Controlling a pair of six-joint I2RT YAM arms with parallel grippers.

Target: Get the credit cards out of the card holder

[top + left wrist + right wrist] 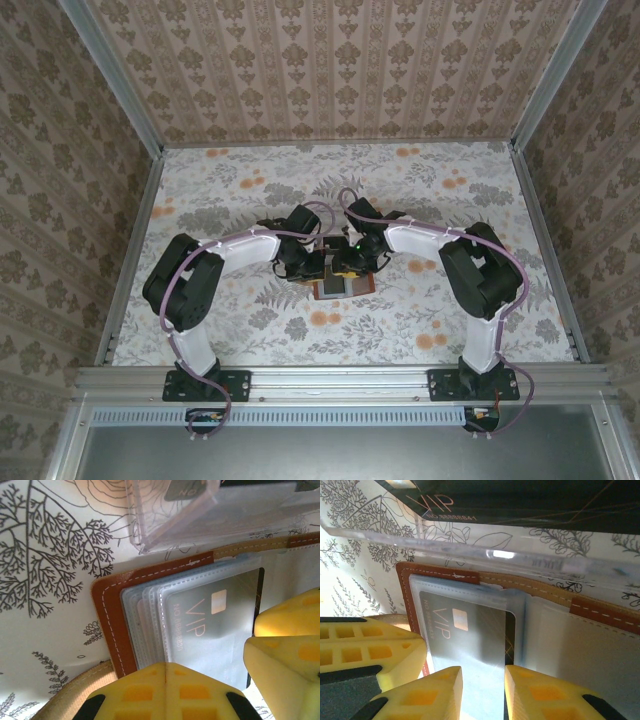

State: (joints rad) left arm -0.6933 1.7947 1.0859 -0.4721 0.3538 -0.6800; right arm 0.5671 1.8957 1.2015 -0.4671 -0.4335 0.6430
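The brown leather card holder [341, 289] lies open on the table between both arms. Its clear pockets hold a grey VIP credit card [210, 625], whose dark edge sticks out of the sleeve [509, 635]. My left gripper [165, 666] is shut, its tips together on the near edge of the pockets beside the leather rim [112, 615]. My right gripper [483, 672] is open, with its two yellow fingers apart over the same card [465, 625]; one stands at the card's exposed edge. Further cards under the top pocket are hidden.
A clear plastic tray [530, 560] sits just beyond the card holder and holds a black VIP card [520, 500]. The tray's corner [150, 530] is close to the wallet's far edge. Patterned walls enclose the floral table [240, 190], and both arms crowd the centre.
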